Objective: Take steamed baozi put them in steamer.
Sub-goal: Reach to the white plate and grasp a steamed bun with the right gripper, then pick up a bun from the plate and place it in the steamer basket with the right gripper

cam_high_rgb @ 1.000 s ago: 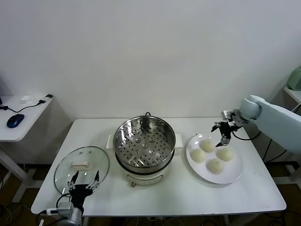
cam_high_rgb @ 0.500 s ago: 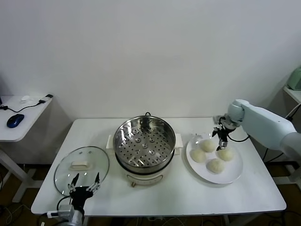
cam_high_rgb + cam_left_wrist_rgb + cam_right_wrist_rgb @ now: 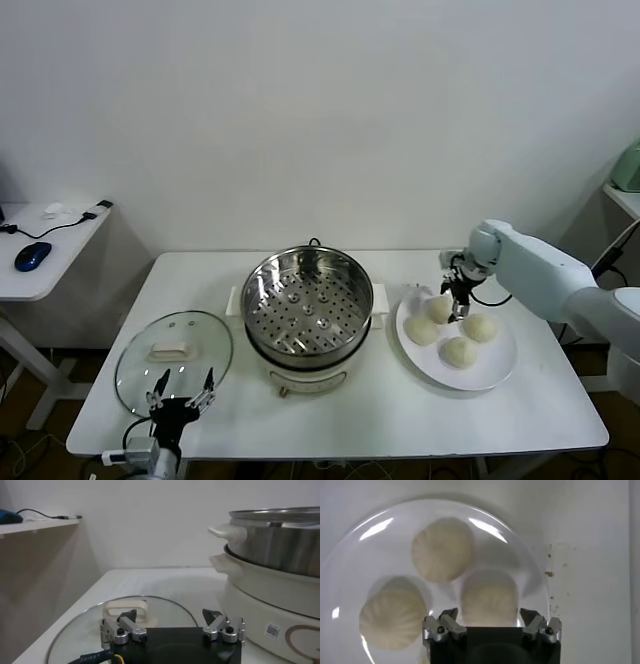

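Glass marks the left end of the white surface point(image 3: 330, 420): a round lid point(image 3: 172, 358) lies flat there, and the left pincer point(image 3: 180, 392) hangs idle and spread over its near edge. At centre stands the steamer point(image 3: 308, 300), its perforated steel tray bare, no bun in it yet. To its right a white plate point(image 3: 495, 372) carries all four steamed baozi point(image 3: 458, 351) bunched close together. The right pincer point(image 3: 458, 302) is poised over the bun at the back of the plate, fingers released and straddling it, not yet touching as far as the wrist view shows. These buns are likely light, soft and easily dented, perhaps a little tacky, so the hold should fall low on the domed sides, across the widest part, with gentle pressure and care not to nudge the neighbours.
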Robot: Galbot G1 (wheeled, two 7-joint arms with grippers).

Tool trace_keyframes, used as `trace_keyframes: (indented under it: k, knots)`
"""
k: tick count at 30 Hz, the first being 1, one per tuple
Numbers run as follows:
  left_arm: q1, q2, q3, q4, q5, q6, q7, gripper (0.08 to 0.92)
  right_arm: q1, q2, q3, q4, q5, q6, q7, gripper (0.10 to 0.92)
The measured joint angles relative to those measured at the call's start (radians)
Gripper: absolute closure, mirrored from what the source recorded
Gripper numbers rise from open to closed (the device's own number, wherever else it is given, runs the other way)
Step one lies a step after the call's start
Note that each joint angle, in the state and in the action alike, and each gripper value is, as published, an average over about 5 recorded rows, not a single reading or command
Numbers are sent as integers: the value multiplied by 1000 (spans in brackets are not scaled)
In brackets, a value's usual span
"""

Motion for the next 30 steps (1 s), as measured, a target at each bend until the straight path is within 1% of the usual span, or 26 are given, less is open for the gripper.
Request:
trace_keyframes:
  k: [5, 8, 13, 19, 25, 30]
  knots:
    - [2, -1, 0, -3, 0, -1, 0, 177, 5, -1, 1, 1, -3, -6, -4, 404]
    - [5, -2, 0, -8, 0, -1, 0, 177, 20, -11, -9, 19, 4, -13, -10, 434]
    - [9, -3, -2, -16, 1, -3, 0, 177, 94, -33, -64, 88, 44, -13, -22, 440]
    - [9, -3, 5, -23, 3, -3, -1, 177, 303, -24, -204, 219, 147, 29, -48, 440]
    - [6, -5, 9, -27, 6, -2, 0, 177, 535, 43, -326, 411, 251, 120, -64, 440]
    - [2, -3, 10, -26, 6, -3, 1, 177, 639, 120, -377, 565, 254, 236, -60, 440]
